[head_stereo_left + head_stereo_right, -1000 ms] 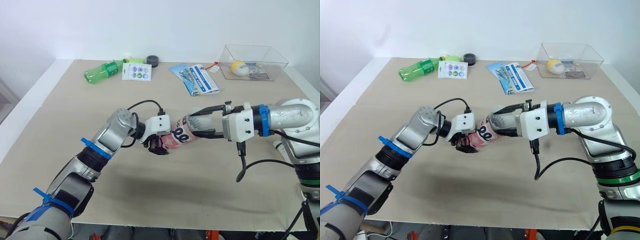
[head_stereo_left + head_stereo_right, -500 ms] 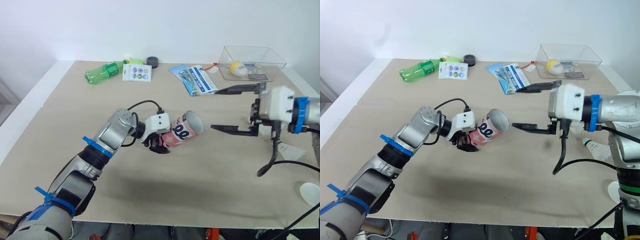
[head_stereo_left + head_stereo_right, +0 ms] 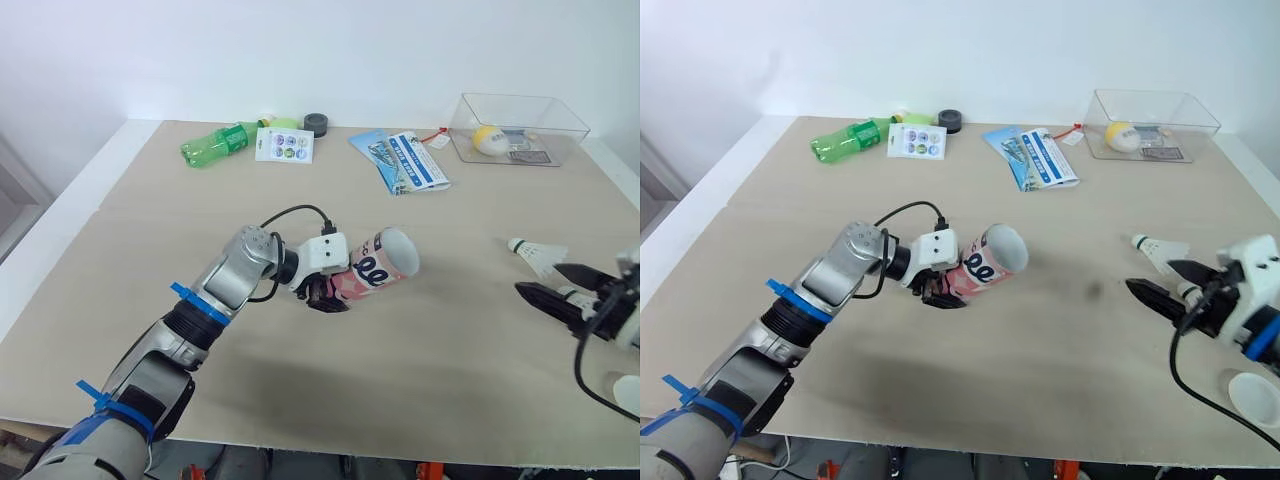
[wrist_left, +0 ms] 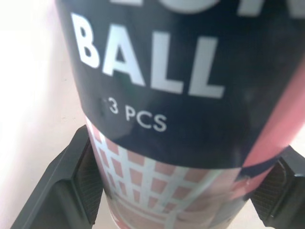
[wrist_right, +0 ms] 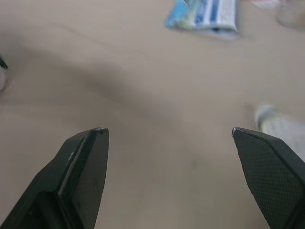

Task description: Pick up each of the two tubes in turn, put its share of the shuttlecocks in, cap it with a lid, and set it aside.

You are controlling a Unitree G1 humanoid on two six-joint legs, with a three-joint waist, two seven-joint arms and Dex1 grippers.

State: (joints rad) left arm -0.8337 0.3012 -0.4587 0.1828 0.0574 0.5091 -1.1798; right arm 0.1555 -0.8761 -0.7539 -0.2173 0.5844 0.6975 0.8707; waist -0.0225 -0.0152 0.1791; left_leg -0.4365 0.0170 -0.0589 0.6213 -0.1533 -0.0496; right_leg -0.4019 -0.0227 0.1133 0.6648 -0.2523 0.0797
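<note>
A pink and dark tube (image 3: 372, 271) is held tilted above the table, its open mouth facing right and slightly up. My left gripper (image 3: 325, 293) is shut on the tube's lower end; in the left wrist view the tube (image 4: 181, 95) sits between both fingers (image 4: 71, 191). A white shuttlecock (image 3: 535, 255) lies on the table at the right. My right gripper (image 3: 537, 279) is open just in front of it, holding nothing, its fingers (image 5: 86, 162) spread wide. The shuttlecock (image 5: 274, 119) looks blurred there. A white lid (image 3: 1252, 395) lies near the front right corner.
Along the far edge lie a green bottle (image 3: 215, 145), a sticker card (image 3: 283, 146), a black tape roll (image 3: 317, 124) and a blue booklet (image 3: 405, 160). A clear box (image 3: 520, 128) with a yellow ball stands at the back right.
My right gripper has left the tube's mouth and drawn back to the right, open, down beside the shuttlecock. The left gripper still holds the tube. The camera shifted a little.
</note>
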